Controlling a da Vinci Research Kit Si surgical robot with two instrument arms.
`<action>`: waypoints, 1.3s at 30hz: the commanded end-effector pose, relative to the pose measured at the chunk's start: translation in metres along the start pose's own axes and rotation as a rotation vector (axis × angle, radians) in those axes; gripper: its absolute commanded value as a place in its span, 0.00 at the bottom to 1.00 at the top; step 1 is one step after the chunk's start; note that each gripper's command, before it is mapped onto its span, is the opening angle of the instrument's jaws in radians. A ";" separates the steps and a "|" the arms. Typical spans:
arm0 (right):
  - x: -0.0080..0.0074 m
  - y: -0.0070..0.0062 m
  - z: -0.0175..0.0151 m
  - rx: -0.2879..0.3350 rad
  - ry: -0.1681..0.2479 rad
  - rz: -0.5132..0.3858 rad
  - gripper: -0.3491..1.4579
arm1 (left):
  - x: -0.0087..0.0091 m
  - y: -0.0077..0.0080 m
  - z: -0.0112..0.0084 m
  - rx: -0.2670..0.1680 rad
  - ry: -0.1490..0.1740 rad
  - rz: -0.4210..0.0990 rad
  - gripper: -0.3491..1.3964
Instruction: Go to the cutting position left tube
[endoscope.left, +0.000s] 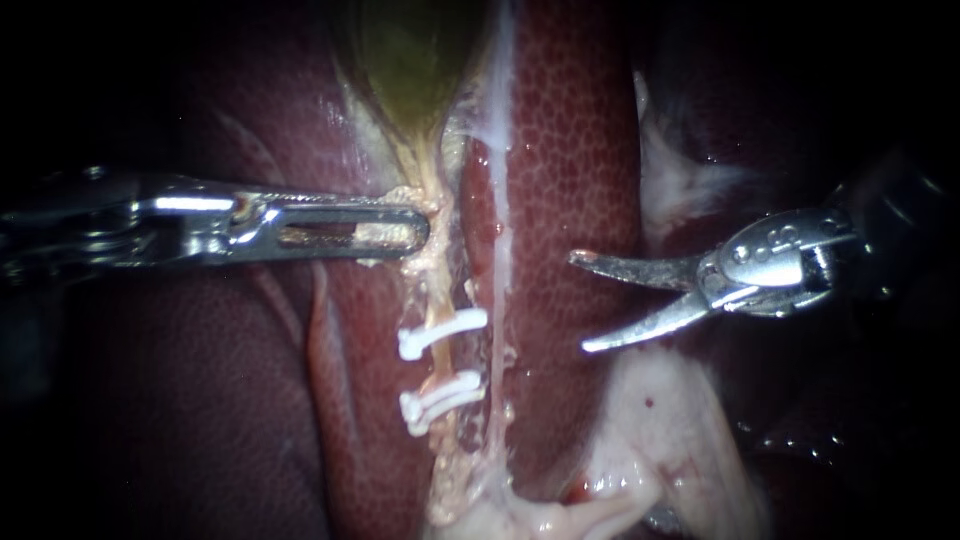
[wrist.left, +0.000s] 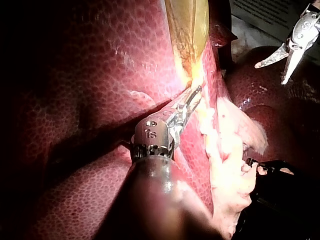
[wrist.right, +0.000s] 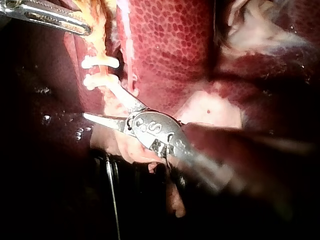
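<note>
Gaping right claw (endoscope.left: 580, 302) apart from left tube (endoscope.left: 437, 308)

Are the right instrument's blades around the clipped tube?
No: the right instrument stands open over the liver, apart from the tube.

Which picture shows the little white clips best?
The endoscope view: the white clips lie in plain sight across the tube, with nothing covering them. The right wrist view shows the clips too, but at a slant. In the left wrist view I cannot make out any clips.
</note>
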 end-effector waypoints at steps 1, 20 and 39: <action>0.0000 0.0000 0.0000 0.000 0.000 0.000 0.99 | 0.0000 0.0000 -0.0001 0.000 0.000 0.000 0.00; -0.0002 0.0004 0.0003 0.002 0.001 0.002 0.99 | -0.0071 0.0000 -0.0087 -0.009 -0.045 -0.032 0.00; -0.0004 0.0005 0.0012 0.016 0.004 0.001 0.99 | -0.0076 -0.0006 -0.0098 -0.015 -0.059 -0.028 0.00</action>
